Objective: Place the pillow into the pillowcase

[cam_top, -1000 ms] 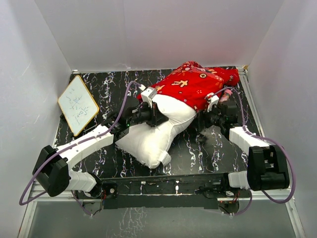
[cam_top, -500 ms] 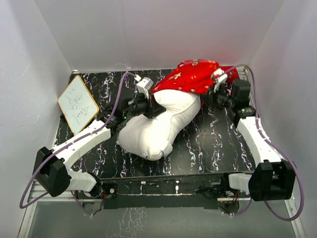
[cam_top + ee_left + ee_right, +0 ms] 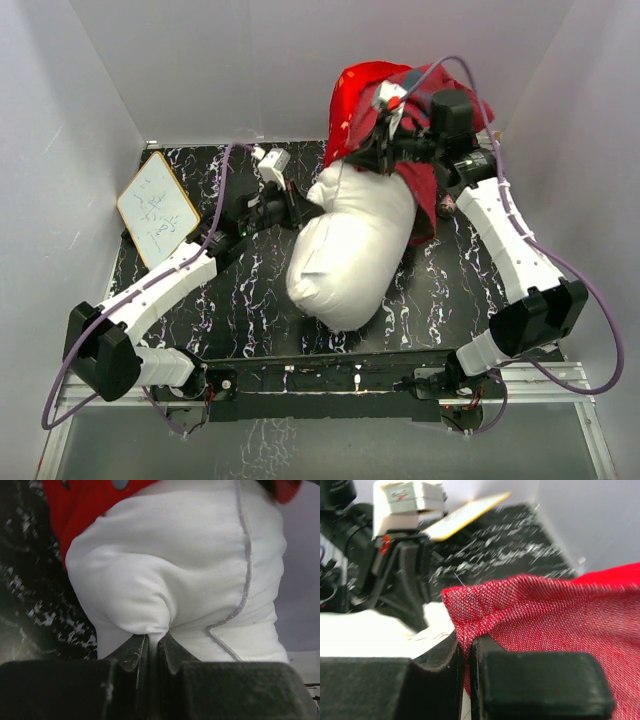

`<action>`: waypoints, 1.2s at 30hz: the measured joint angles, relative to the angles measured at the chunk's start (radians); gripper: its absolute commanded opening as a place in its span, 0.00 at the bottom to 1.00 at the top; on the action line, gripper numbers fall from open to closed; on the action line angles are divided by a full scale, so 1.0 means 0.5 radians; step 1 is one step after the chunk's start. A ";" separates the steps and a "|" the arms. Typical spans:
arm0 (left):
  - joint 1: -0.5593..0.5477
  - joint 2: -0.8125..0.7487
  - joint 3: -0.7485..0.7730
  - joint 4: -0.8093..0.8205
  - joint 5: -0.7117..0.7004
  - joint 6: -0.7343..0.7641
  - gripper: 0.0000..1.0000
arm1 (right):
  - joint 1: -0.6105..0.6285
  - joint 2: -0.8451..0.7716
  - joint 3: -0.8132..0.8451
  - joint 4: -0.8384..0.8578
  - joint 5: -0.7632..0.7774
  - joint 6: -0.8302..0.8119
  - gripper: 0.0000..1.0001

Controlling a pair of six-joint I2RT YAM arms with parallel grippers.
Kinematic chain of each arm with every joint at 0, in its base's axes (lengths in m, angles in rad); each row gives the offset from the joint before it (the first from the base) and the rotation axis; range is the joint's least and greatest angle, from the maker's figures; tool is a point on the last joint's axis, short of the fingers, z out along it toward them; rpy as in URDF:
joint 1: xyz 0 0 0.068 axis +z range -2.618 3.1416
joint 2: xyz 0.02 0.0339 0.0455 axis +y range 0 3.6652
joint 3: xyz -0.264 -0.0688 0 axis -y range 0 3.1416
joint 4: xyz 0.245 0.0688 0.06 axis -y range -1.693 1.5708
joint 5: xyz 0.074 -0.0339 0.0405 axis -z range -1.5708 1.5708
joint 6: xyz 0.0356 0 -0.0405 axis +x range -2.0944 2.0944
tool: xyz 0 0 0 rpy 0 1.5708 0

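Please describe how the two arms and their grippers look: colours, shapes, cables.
Both the left arm and the right arm have white links joined by chunky black joints. A purple cable loops along each. The left gripper and right gripper have black wedge-shaped fingers, with a small white camera box at each wrist.

Overhead, two close wrist views (pillow [image 3: 350, 250] shared)

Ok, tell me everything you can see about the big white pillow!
The pillow is plump, white, soft-looking cloth with a piped seam along its edge. It stands tilted, its lower end seemingly on the black marbled table, its top tucked into the red pillowcase. The left gripper pinches a fold of its side.
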 measured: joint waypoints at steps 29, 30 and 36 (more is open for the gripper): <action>0.492 -0.649 -0.235 -0.341 -0.157 0.313 0.93 | -0.385 -0.414 -1.077 -0.185 0.221 -0.368 0.83; 0.492 -0.660 -0.212 -0.375 -0.121 0.325 0.93 | -0.384 -0.396 -1.106 -0.168 0.246 -0.352 0.83; 0.491 -0.613 -0.174 -0.599 0.095 0.319 0.93 | -0.278 -0.211 -1.138 -0.101 0.358 -0.274 0.83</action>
